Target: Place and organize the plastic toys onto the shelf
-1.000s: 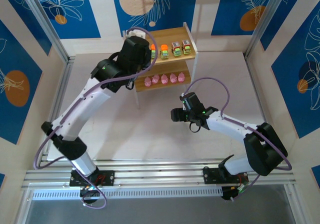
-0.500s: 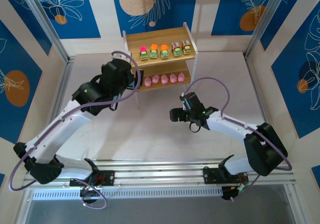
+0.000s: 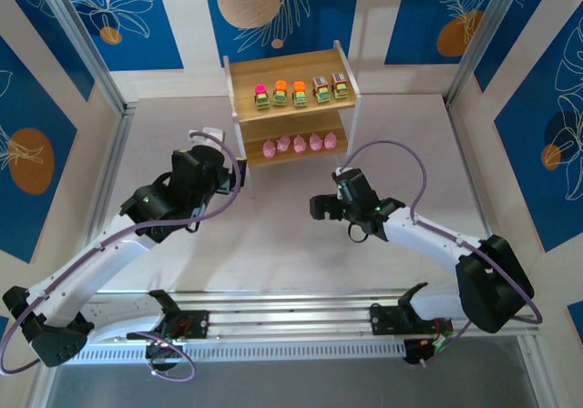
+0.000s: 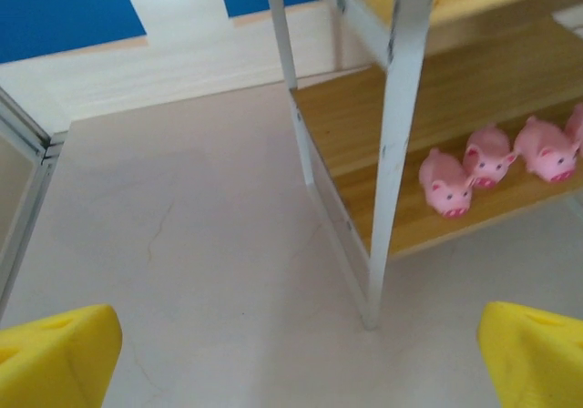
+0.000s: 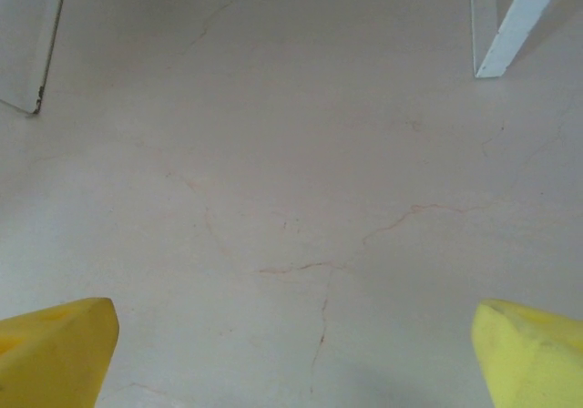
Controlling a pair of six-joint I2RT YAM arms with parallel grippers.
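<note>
From above, we see the small two-tier light wooden shelf with a white frame (image 3: 290, 66) at the far side of the pale worktop (image 3: 273, 253). Five small blocky toy cars (image 3: 300, 93) line its upper tier, and five pink pig-shaped plastic toys (image 3: 300, 143) line the lower one. The left pincer (image 3: 235, 173) hangs near the shelf's front left leg. The right pincer (image 3: 316, 209) is well in front of the shelf.

At the left wrist, the left pincer (image 4: 296, 358) is spread wide and released. Its yellow fingertips (image 4: 55, 353) sit at the bottom corners, before the shelf's white leg (image 4: 392, 153). Three pink pigs on the lower tier face us.

At the right wrist, the right pincer (image 5: 296, 358) is likewise spread wide, grasping nothing, over the veined worktop.
</note>
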